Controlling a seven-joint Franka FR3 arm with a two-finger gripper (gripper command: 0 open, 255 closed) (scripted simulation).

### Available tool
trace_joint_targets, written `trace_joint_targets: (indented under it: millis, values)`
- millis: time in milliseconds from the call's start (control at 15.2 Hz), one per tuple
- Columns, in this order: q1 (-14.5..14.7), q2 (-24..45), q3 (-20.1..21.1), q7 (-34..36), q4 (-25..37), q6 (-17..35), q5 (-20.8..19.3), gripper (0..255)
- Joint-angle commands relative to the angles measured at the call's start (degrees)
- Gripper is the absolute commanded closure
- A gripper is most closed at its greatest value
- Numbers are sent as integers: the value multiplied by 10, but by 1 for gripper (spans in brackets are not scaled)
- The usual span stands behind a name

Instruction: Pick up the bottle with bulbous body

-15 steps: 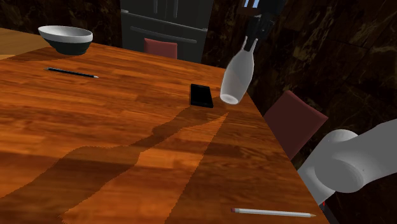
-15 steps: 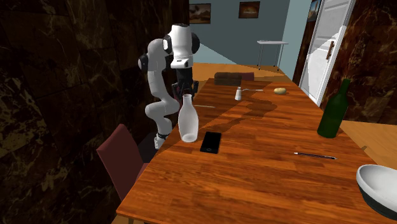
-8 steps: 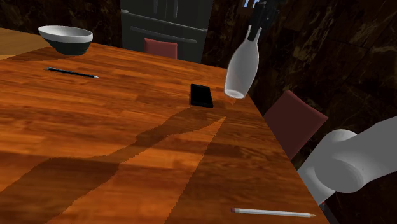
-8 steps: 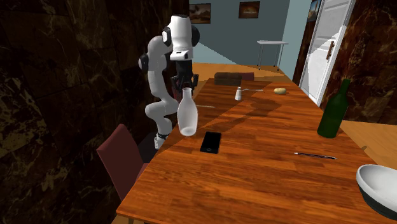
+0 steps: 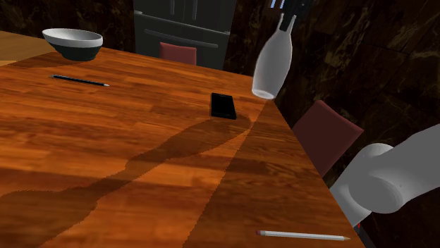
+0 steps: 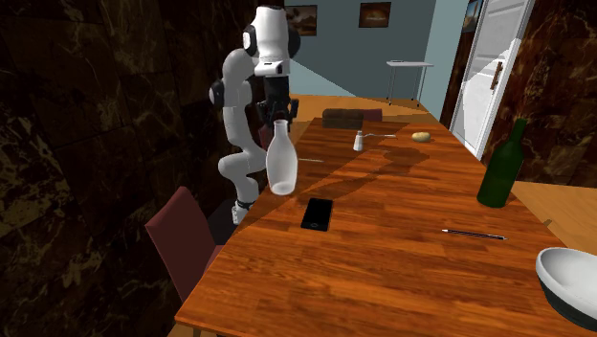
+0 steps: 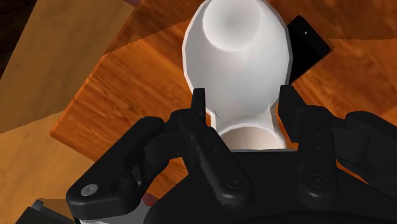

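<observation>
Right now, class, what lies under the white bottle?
Wooden table near its edge, with a black phone alongside. From the wrist, the bottle covers the spot straight below.

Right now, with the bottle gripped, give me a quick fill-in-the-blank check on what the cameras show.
The end effector is shut on the white bottle's ____.
The bottle hangs ____ the wooden table, clear of it.
The phone lying on the table is coloured ____.
The green bottle stands ____ on the table.
Missing words: neck; above; black; upright.
</observation>
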Motion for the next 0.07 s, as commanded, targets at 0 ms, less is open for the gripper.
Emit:
trace_joint_targets:
  millis: [0]
  values:
    - [0,5,0,0,11,-6,0,255]
